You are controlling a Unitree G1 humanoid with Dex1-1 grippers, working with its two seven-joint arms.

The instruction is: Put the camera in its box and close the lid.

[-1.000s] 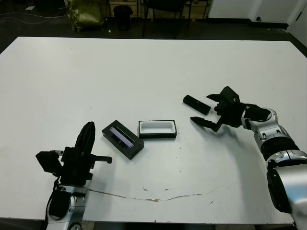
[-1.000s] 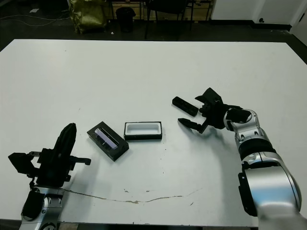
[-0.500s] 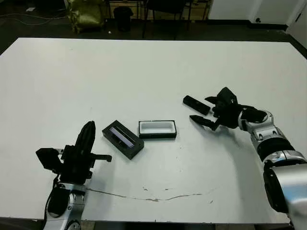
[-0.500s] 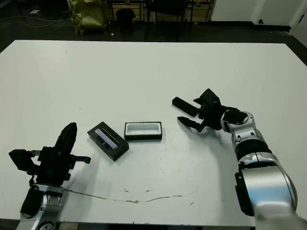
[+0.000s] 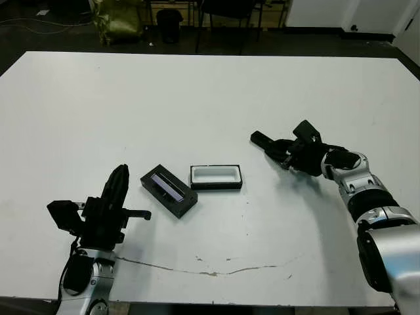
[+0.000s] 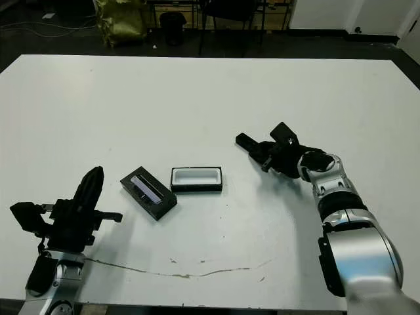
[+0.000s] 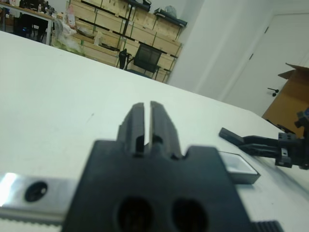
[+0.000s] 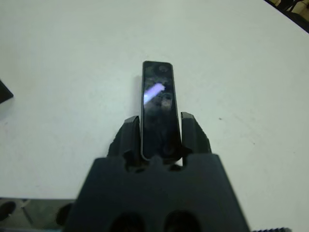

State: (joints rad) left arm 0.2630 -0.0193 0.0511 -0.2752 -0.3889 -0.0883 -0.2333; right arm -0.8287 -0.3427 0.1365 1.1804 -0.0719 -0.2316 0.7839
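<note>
The camera, a slim glossy black bar, lies on the white table right of centre. My right gripper is shut on its near end; in the right wrist view its fingers press both long sides of the camera. The box, a black tray with white lining, sits open at mid-table. Just left of it the lid lies at an angle, purplish panel up. My left gripper is shut and holds nothing, hovering near the front left edge, apart from the lid.
A thin crack line runs along the table near its front edge. Chairs and a dark bin stand on the floor beyond the far edge. Shelves with cardboard boxes show in the left wrist view.
My right gripper moved left onto the camera and its wide-open fingers closed on the camera's near end. The left arm, box and lid stayed put.
</note>
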